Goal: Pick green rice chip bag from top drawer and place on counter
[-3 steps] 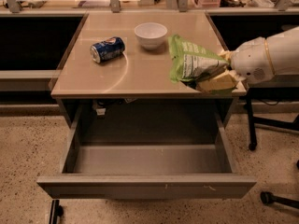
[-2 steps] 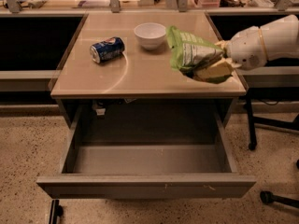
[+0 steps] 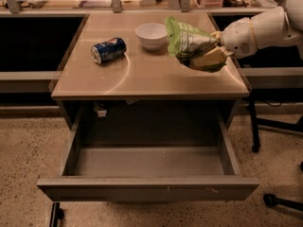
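The gripper [image 3: 214, 51] is clamped on the green rice chip bag [image 3: 185, 39], above the right side of the counter [image 3: 142, 75]; the top drawer [image 3: 147, 188] stands open. A blue can [image 3: 108, 50] and a white bowl [image 3: 151, 35] rest on the counter.

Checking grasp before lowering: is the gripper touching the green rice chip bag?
Touching. Camera view: the gripper, above the counter near its right edge, clamps the green rice chip bag.

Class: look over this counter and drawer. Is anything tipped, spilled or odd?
The soda can lies on its side at the left of the counter. Nothing else stands out: the pincer, over its right side, grips the green rice chip bag.
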You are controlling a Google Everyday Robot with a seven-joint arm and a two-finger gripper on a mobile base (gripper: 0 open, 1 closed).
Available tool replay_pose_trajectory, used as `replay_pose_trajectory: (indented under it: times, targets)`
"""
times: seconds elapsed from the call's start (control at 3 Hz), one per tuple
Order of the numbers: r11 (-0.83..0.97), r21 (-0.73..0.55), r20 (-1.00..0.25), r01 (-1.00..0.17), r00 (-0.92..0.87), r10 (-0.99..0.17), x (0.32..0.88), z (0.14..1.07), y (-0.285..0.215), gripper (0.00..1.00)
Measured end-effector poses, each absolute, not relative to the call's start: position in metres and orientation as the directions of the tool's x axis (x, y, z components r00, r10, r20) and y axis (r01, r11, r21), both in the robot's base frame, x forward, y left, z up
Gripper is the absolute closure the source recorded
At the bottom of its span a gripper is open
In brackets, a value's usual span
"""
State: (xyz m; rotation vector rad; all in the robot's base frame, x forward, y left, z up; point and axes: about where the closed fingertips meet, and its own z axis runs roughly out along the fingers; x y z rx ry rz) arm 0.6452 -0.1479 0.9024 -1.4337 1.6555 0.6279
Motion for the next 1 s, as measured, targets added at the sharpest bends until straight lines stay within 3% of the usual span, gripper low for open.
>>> replay_pose_trajectory:
  times: [0.33,1.0]
  targets:
    - [0.295,-0.143,-0.816,-0.945,-0.056,-0.576,0.666,0.890,-0.152,1.00]
    - [0.430,-0.172,-0.757,-0.887,-0.160,-0.633,0.681,0.850,-0.146,0.58]
